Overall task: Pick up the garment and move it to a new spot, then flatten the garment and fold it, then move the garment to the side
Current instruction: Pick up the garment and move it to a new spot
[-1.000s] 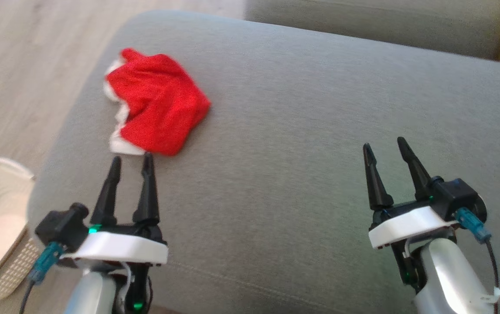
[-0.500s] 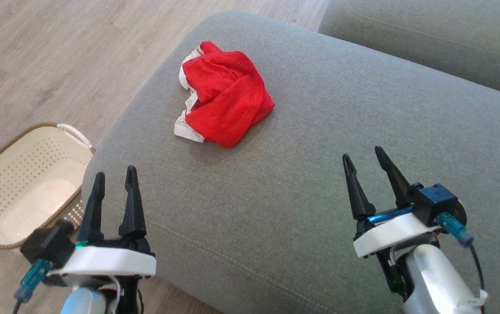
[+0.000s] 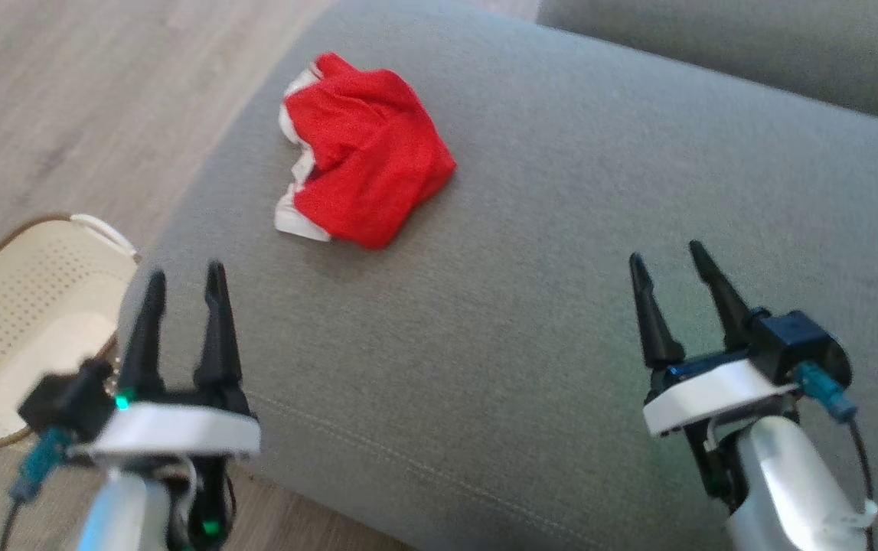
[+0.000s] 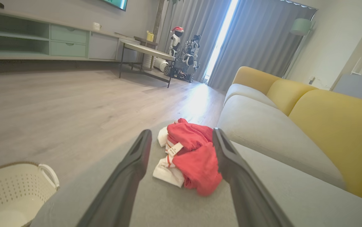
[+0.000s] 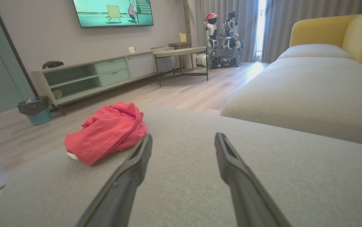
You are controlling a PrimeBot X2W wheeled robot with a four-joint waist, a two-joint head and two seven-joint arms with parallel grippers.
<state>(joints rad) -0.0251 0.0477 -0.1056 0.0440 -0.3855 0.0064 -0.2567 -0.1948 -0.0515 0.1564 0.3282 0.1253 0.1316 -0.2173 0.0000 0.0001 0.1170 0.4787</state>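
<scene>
Garment (image 3: 362,184) — crumpled red heap with white trim and a white label, lying on the far left part of the grey couch cushion (image 3: 561,268), close to its left edge, untouched. Looks like the very first step: pick-up not yet begun. Left gripper (image 3: 184,272) at the near left, over the cushion's edge beside the white basket (image 3: 2,306), fingers spread apart, empty, tips well short of the cloth. Seen along those fingers from the left wrist, heap framed between them but farther off. Right gripper (image 3: 665,253) at the near right, fingers likewise apart and empty, heap well off to its far left. Next, probably: reach forward and down with the left arm, straddle a raised fold, pinch shut — deep enough to catch cloth, not cushion.
</scene>
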